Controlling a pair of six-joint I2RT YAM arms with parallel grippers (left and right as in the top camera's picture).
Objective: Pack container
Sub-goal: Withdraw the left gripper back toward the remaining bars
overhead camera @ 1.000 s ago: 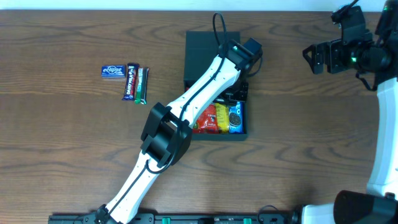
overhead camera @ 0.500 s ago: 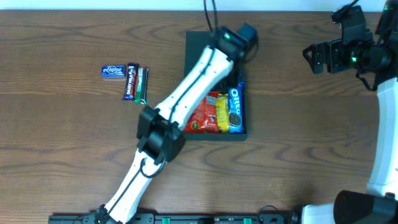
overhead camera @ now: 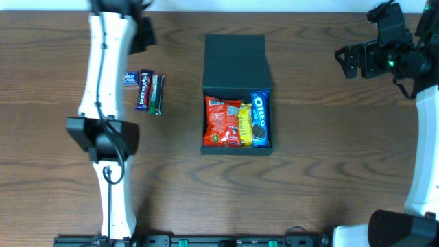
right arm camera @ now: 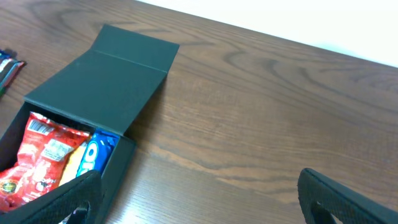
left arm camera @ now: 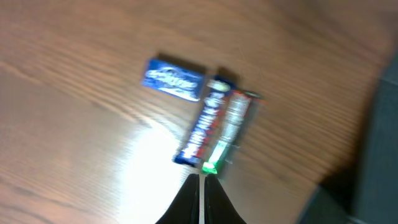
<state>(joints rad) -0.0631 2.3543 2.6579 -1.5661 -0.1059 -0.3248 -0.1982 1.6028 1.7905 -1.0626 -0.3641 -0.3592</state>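
The container, a dark green-black box, sits mid-table with its flap lid laid open toward the back. Inside lie a red packet, a yellow packet and a blue Oreo pack. My left gripper is shut and empty, hovering above three loose snacks: a blue packet, a dark blue bar and a green-tipped bar. In the overhead view it hangs at the back left. My right gripper stands open and empty, right of the container.
The left arm stretches along the table's left side and partly covers the blue packet. The dark blue bar and green bar lie side by side. The right arm runs along the right edge.
The left arm has swung away from over the container to the far left, above the loose snacks. The container's contents now show fully. The right arm has not moved.
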